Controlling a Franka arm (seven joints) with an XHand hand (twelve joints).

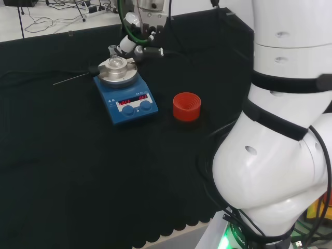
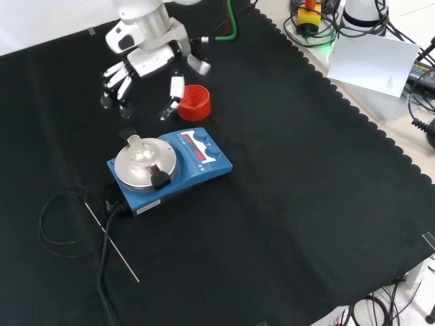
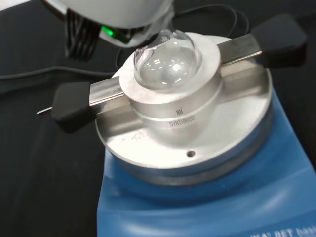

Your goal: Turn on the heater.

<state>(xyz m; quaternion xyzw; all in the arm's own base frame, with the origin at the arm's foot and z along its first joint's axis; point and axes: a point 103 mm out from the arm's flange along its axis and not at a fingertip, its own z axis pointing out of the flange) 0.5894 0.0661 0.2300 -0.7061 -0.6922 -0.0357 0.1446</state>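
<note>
Your worktop (image 2: 292, 204) w/ black cloth carries the blue heater (image 2: 170, 173) near centre-left in front view, red digits lit, two knobs (image 1: 136, 108) at its front. The hand (image 2: 146, 75) hangs above & behind it, fingers apart, holding nothing. A clear flask (image 3: 168, 61) sits in the heater's metal block. Red stand (image 1: 186, 106) just beside, head view right.
</note>
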